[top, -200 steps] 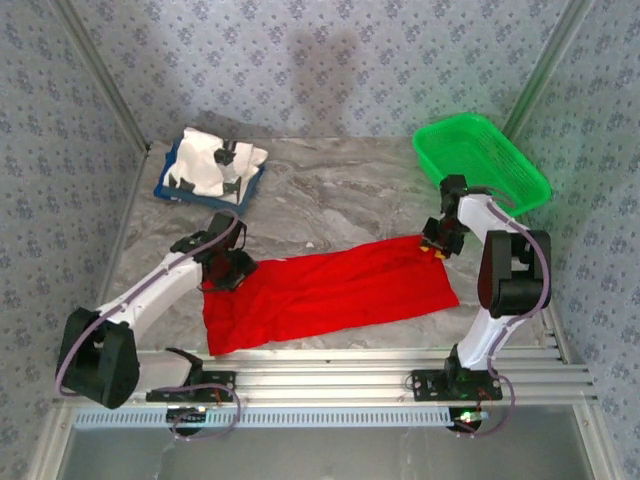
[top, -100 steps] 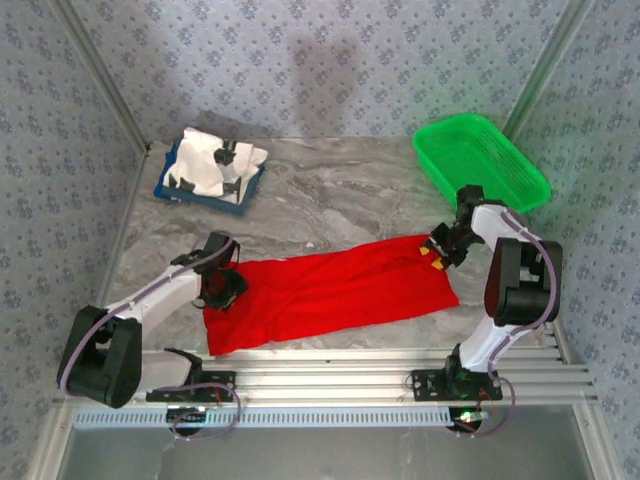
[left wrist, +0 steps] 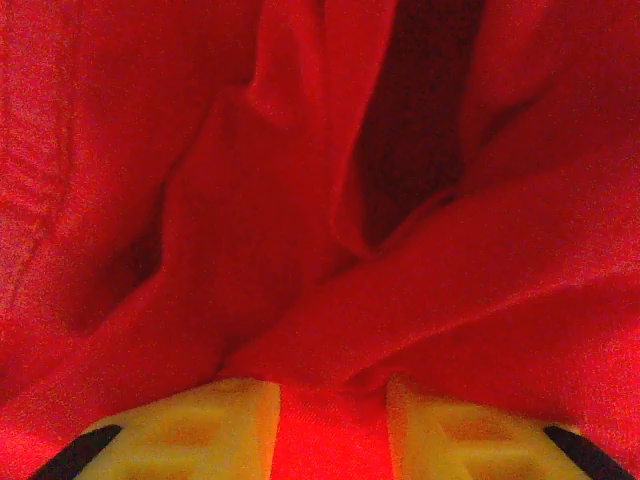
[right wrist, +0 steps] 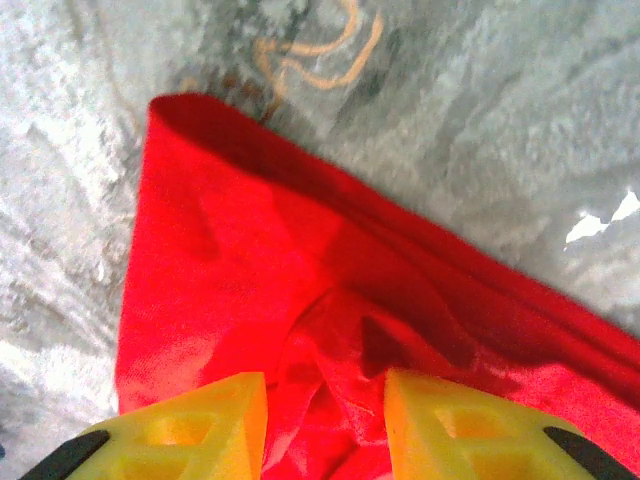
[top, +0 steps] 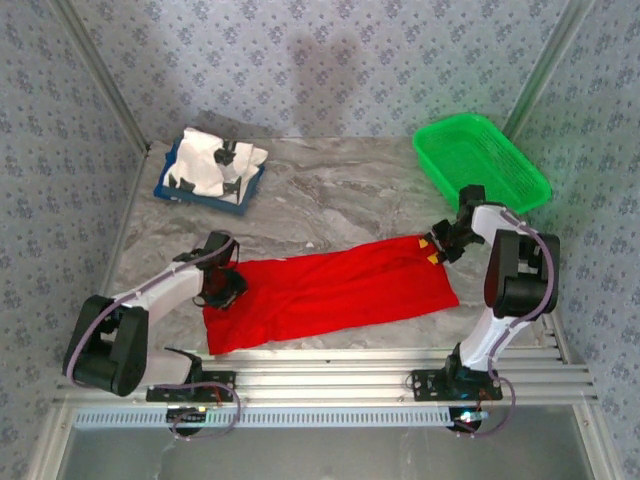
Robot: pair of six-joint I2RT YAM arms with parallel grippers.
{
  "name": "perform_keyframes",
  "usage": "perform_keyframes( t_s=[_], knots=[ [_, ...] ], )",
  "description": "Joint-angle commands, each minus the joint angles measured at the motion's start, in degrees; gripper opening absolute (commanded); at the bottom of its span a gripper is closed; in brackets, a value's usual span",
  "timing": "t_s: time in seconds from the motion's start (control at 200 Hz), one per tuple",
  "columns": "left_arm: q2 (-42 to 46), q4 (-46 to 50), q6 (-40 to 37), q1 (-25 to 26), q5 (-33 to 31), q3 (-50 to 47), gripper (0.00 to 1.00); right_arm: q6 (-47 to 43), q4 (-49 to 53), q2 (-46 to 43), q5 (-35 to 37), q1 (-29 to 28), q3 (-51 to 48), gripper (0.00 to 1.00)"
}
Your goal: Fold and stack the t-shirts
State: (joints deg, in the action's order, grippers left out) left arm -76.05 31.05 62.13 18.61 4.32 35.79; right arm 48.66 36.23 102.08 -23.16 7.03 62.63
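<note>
The red t-shirt (top: pixel 330 290) lies spread as a long folded band across the near half of the table. At its left end my left gripper (top: pixel 225 290) is pressed into the cloth; in the left wrist view the left gripper (left wrist: pixel 332 430) is closing on a bunch of the red t-shirt (left wrist: pixel 300 200), with folds running out from the jaws. My right gripper (top: pixel 432 250) sits at the far right corner of the shirt. There the right gripper (right wrist: pixel 325 430) is closing on a raised pucker of the red t-shirt (right wrist: pixel 230 270). A white t-shirt (top: pixel 205 165) lies folded at the back left.
The white shirt rests on a blue tray (top: pixel 205 197) near the left wall. A green mesh basket (top: pixel 480 160) stands at the back right, just beyond the right arm. Bare marbled table (top: pixel 330 200) stretches between them. A metal rail runs along the near edge.
My left gripper has slid a little toward me along the shirt's left end. The right gripper shifted slightly at the far right corner. The shirt keeps its place.
</note>
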Motion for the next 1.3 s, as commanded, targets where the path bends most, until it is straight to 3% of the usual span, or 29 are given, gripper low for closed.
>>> perform_keyframes(
  t_s=[0.0,0.105,0.3,0.939,1.299],
  knots=[
    [-1.3,-1.2,-1.5,-0.9,0.0,0.0,0.34,1.1,0.0,1.9,2.4,0.5,0.7,0.35],
    [-2.0,-1.6,-1.7,-1.2,0.2,0.1,0.33,0.2,0.4,2.1,4.5,0.6,0.9,0.29],
    [-3.9,-1.0,-1.9,-2.3,0.0,0.4,0.32,-3.0,2.7,1.1,6.6,0.3,1.9,0.0],
    [-7.4,-0.2,-5.4,-7.1,0.0,1.6,0.3,-22.4,13.1,-5.2,14.1,-2.7,4.9,0.0],
    [-7.8,0.1,-6.3,-8.4,0.0,1.9,0.3,-23.0,16.2,-9.7,20.0,-6.6,-3.7,0.0]
  ],
)
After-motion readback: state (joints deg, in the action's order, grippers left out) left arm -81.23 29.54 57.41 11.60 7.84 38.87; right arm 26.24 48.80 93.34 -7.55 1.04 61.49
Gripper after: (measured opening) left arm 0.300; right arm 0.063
